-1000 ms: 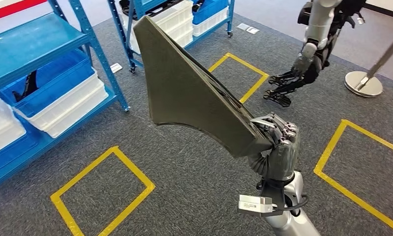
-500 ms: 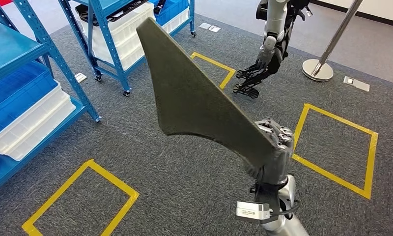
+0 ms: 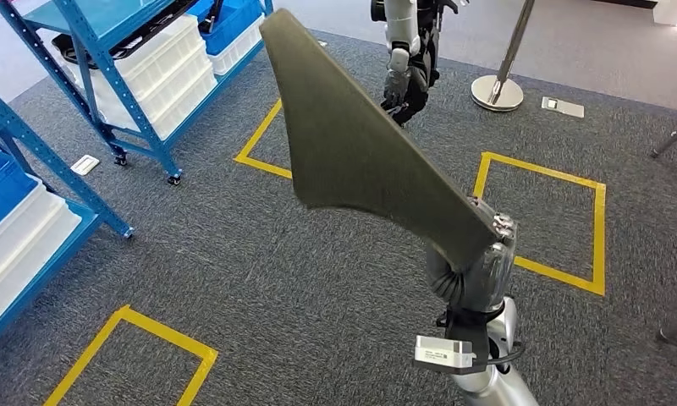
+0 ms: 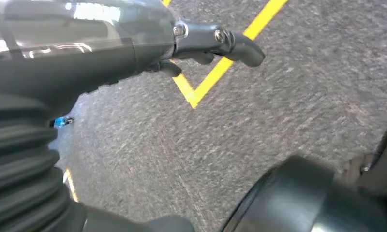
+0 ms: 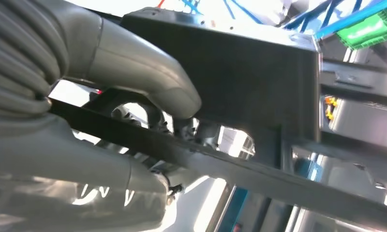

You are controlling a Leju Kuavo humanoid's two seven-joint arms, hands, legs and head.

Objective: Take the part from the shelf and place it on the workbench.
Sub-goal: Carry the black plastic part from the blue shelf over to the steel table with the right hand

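Right hand [image 3: 479,266] grips the dark part [image 3: 360,152], held up over the grey carpet [image 3: 276,279].

Left of the part stand the blue shelves [image 3: 90,76] with their white bins [image 3: 162,72]; the part itself rises as a broad, tapering blade, up and leftward from the right hand, whose fingers are wrapped around its narrow lower end. Right of the part lie a yellow floor square [image 3: 542,216] and, farther off, another robot [image 3: 407,59]. The left hand [image 4: 133,53] hangs over the carpet, fingers open and holding nothing.
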